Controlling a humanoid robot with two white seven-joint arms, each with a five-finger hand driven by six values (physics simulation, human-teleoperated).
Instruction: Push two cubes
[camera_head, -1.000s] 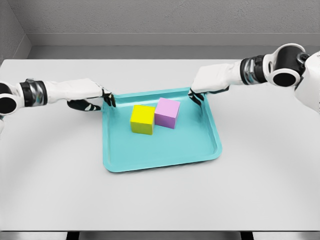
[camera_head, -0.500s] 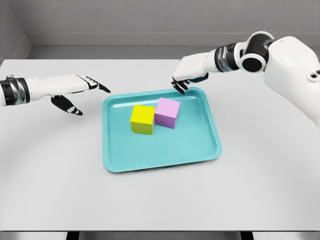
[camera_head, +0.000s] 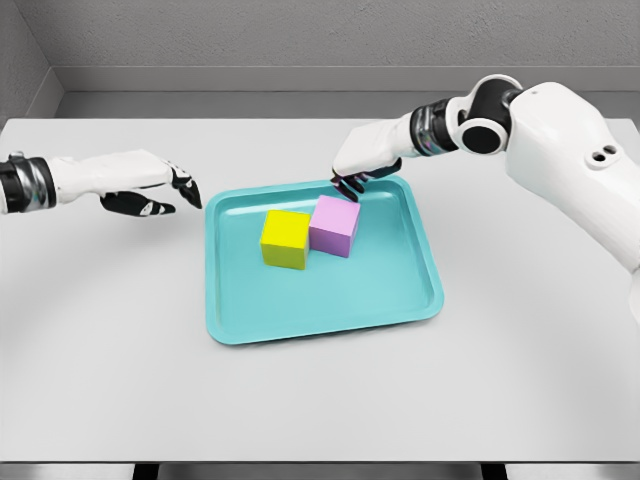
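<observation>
1. A teal tray lies near the middle of the tabletop, a little closer to the far edge.
2. Two cubes stand in the far half of the tray, closer to its far edge than to its near edge.
3. The yellow cube is on the left and the pink cube is on the right; they touch each other at one side.
4. The right hand is above the far edge of the tray, just behind the pink cube. Its fingers are bent downward and they grasp nothing. I cannot tell if the fingertips touch the cube.
5. The left hand is over the tabletop, to the left of the far left corner of the tray and apart from it. Its fingers are loose and partly stretched toward the tray, and it grasps nothing.
6. Both arms are white with dark fingertips.
</observation>
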